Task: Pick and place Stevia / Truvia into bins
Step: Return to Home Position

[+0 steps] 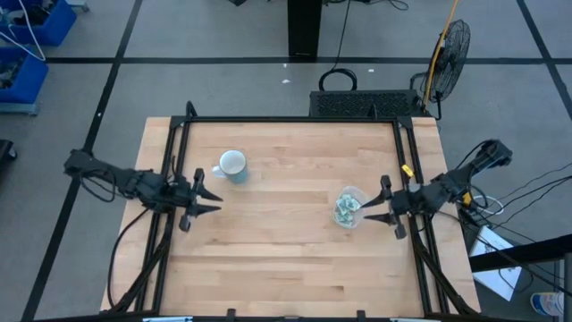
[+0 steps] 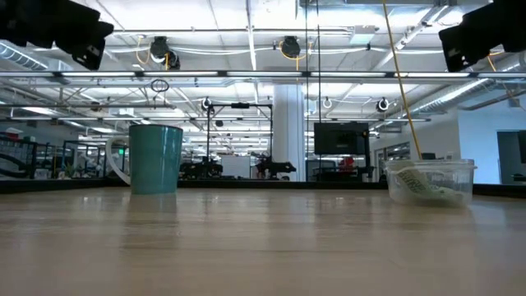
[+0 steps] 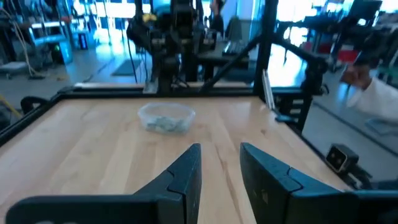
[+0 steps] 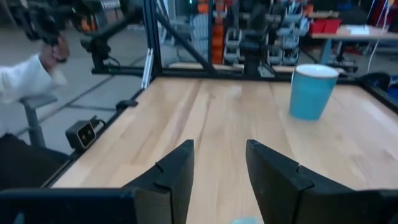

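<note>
A small clear plastic tub [image 1: 349,207] stands on the table's right half with pale green and white sweetener packets [image 1: 344,211] lying inside it; it also shows in the low view [image 2: 429,181] and the left wrist view [image 3: 166,117]. My right gripper [image 1: 368,209] hovers open just right of the tub, touching nothing. My left gripper [image 1: 214,192] hovers open at the table's left, next to a blue mug [image 1: 231,165]. No packets show on the bare table.
The blue mug, white inside, stands upright at the far left [image 2: 155,158] and shows in the right wrist view [image 4: 313,91]. Black frame rails run along the table's left, right and far edges. A person's sleeve [image 4: 25,78] shows beyond the table's edge. The wooden middle [image 1: 286,224] is bare.
</note>
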Robot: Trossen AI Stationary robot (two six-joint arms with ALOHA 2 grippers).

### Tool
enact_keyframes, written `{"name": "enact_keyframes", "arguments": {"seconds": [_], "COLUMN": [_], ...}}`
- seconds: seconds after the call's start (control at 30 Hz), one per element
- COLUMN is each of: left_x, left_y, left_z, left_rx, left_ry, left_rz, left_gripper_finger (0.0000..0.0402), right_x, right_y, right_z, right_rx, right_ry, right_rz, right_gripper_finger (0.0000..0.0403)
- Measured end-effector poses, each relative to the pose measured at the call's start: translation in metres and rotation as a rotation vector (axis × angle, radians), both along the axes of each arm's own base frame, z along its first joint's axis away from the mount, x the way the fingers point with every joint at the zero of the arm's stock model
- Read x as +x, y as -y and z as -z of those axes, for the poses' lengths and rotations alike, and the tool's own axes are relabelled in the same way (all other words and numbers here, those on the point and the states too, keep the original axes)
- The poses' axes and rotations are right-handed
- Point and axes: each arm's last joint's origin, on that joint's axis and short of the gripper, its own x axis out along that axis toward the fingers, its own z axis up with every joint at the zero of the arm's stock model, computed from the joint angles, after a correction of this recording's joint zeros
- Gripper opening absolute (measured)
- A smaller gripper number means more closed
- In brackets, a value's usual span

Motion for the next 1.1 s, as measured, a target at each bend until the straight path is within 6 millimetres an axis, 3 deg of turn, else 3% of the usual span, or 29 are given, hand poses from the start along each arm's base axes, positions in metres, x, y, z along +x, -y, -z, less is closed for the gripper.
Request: {"name": "enact_keyframes", "arguments": {"seconds": [0.13, 0.4, 0.63, 0.9, 1.1], "left_x": [-0.005, -0.017, -0.017, -0.008, -0.007], "left_y": [-0.006, -0.015, -0.019, -0.021, -0.024], "left_z": [0.01, 0.006, 0.015, 0.048, 0.048], "left_rx": [-0.022, -0.001, -0.025, -0.034, -0.039], "left_ry": [0.046, 0.141, 0.124, 0.167, 0.16], "left_rz": [0.003, 0.056, 0.029, 0.062, 0.071], "left_gripper_finger": [0.0118, 0.0118, 0.0118, 0.0118, 0.0118], "right_x": [-0.007, -0.022, -0.022, -0.022, -0.015], "right_y": [0.005, 0.014, 0.012, 0.012, 0.008], "right_z": [0.01, 0.02, 0.02, 0.02, 0.042], "right_rx": [0.004, 0.059, 0.039, 0.073, 0.039], "right_ry": [0.07, 0.157, 0.157, 0.154, 0.18], "right_rz": [-0.005, -0.008, -0.056, -0.05, -0.054], "right_gripper_finger": [0.0141, 0.0141, 0.0141, 0.0141, 0.0141]}}
